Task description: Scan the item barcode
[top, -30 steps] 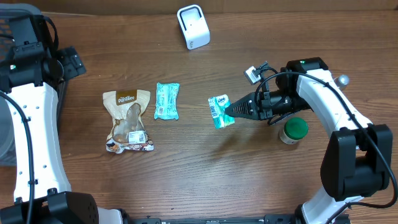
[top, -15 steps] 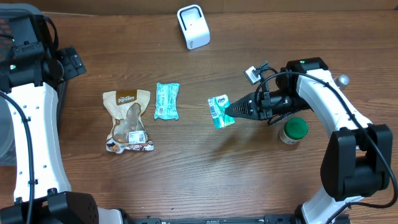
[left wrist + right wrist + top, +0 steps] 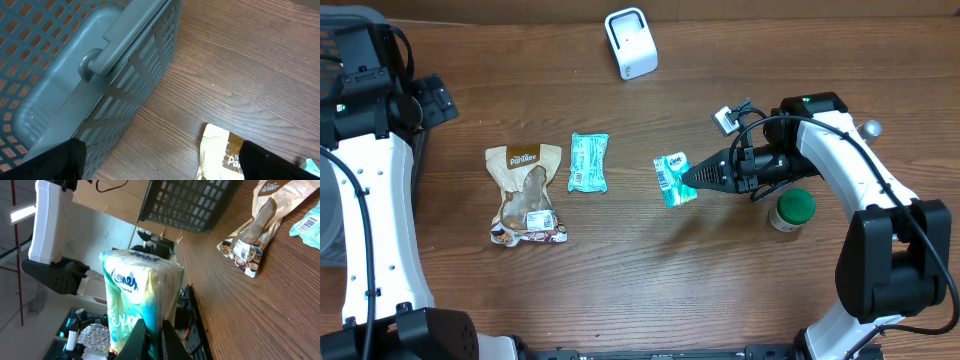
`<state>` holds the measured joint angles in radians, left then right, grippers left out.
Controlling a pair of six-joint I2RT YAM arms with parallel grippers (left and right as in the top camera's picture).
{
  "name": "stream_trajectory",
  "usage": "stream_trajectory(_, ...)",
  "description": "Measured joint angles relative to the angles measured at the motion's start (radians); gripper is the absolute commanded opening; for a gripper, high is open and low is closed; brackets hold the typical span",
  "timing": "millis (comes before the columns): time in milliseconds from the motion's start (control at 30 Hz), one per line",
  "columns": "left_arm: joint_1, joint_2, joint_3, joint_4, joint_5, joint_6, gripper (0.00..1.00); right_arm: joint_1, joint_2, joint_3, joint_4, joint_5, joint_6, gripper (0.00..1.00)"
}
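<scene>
The right gripper (image 3: pixel 686 179) is clenched on a small green-and-white tissue pack (image 3: pixel 672 180), pinching its right end; the pack hangs mid-table, seemingly clear of the table (image 3: pixel 650 280), between a teal wrapper (image 3: pixel 588 162) and a green-lidded jar (image 3: pixel 792 209); the pick-up looks done and the carry to the white scanner (image 3: pixel 631 42) at the far edge is the step in hand; the next move calls for bringing the pack up to the scanner's face and turning it so the barcode side meets the window.

The left gripper (image 3: pixel 444 99) stands released beside the grey basket (image 3: pixel 100 65), well apart from the work; a brown snack pouch (image 3: pixel 525 194) lies untouched.

From the right wrist only the pack's printed front shows; its barcode is not clearly made out in any view; the scanner's window faces toward the overhead camera; the pouch is cut off in the left wrist view.
</scene>
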<state>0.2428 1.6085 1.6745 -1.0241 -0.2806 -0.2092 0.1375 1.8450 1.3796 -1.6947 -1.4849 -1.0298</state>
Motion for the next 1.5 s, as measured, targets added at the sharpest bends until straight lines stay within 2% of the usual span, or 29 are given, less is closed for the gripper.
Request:
stream_trajectory(633, 0.000, 0.000, 0.000, 0.000, 0.000, 0.000, 0.99, 0.000, 0.000, 0.000, 0.000, 0.005, -0.003, 0.04)
stream_trajectory(1000, 0.000, 0.000, 0.000, 0.000, 0.000, 0.000, 1.00, 0.000, 0.000, -0.003, 0.009, 0.087, -0.013, 0.04)
stream_trajectory(1100, 0.000, 0.000, 0.000, 0.000, 0.000, 0.000, 1.00, 0.000, -0.003, -0.040, 0.074, 0.098, 0.018, 0.04)
stream_trajectory(1233, 0.000, 0.000, 0.000, -0.001, 0.000, 0.000, 1.00, 0.000, -0.004, -0.151, 0.278, 0.114, 0.130, 0.04)
stream_trajectory(1367, 0.000, 0.000, 0.000, 0.000, 0.000, 0.000, 1.00, 0.000, -0.004, -0.235, 0.510, 0.134, 0.304, 0.04)
stream_trajectory(1500, 0.000, 0.000, 0.000, 0.000, 0.000, 0.000, 1.00, 0.000, -0.004, -0.271, 0.737, 0.235, 0.577, 0.04)
